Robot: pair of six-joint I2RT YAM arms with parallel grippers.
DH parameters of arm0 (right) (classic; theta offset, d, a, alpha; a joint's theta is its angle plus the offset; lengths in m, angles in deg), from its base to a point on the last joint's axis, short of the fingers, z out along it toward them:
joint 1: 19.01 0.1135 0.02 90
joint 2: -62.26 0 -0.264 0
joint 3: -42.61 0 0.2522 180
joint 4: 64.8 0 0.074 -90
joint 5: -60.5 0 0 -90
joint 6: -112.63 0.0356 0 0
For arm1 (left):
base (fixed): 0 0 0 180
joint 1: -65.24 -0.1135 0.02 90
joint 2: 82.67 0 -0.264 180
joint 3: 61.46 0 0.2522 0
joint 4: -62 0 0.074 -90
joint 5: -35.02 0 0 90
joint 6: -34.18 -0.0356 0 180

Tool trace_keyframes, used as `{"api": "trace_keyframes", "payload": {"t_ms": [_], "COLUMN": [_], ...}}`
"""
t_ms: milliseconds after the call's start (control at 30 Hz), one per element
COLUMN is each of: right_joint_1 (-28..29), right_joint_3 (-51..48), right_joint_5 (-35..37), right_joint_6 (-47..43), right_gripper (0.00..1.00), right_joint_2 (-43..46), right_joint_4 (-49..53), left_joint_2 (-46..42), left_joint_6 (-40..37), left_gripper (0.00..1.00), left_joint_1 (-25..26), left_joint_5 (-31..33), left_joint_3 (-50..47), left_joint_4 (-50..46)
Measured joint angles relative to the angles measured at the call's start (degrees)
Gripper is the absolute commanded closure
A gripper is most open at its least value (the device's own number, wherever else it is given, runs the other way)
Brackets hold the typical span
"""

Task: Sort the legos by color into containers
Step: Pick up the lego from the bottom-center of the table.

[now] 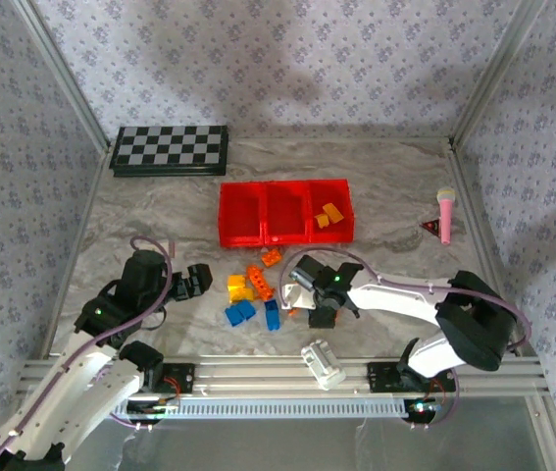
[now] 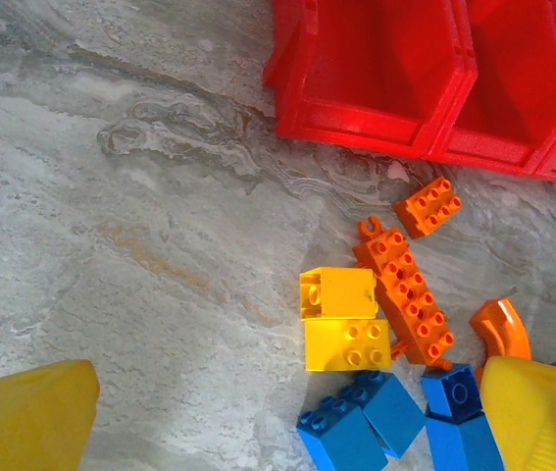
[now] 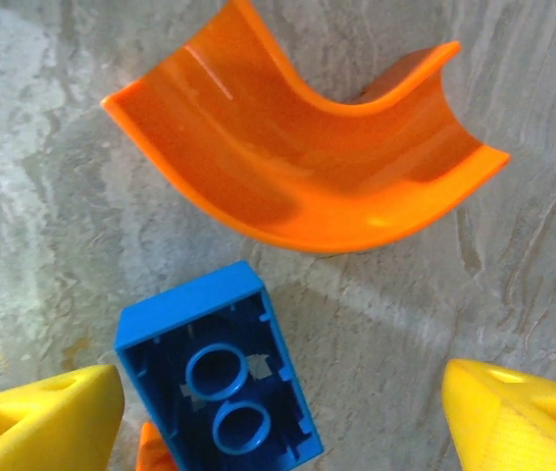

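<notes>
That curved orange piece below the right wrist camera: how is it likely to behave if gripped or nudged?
The curved orange piece looks glossy and thin-walled, so a grip may slip along its bend. It seems hollow, so it is probably light and likely to slide when nudged. Its open channel faces up, so it might rock.

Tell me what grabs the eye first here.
The bright red bins mid-table stand out, with orange bricks in the right-hand compartment. Just in front of them lies a jumble of orange, yellow and blue legos. The right gripper, open, hangs over a curved orange piece and an upturned blue brick.
</notes>
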Motion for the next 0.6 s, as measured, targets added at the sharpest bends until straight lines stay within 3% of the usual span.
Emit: {"api": "trace_keyframes", "payload": {"t_ms": [600], "right_joint_1": [-0.26], "right_joint_3": [1.14], "right_joint_5": [0.09], "right_joint_6": [-0.98], "right_gripper": [0.29], "right_joint_2": [-4.13], "right_joint_4": [-2.27], "left_joint_2": [1.25], "left_joint_6": [0.00], "left_gripper": [0.00], "left_joint_1": [0.00], "left_joint_5": [0.20], "left_joint_3": [0.00], "left_joint_4": [0.00]}}
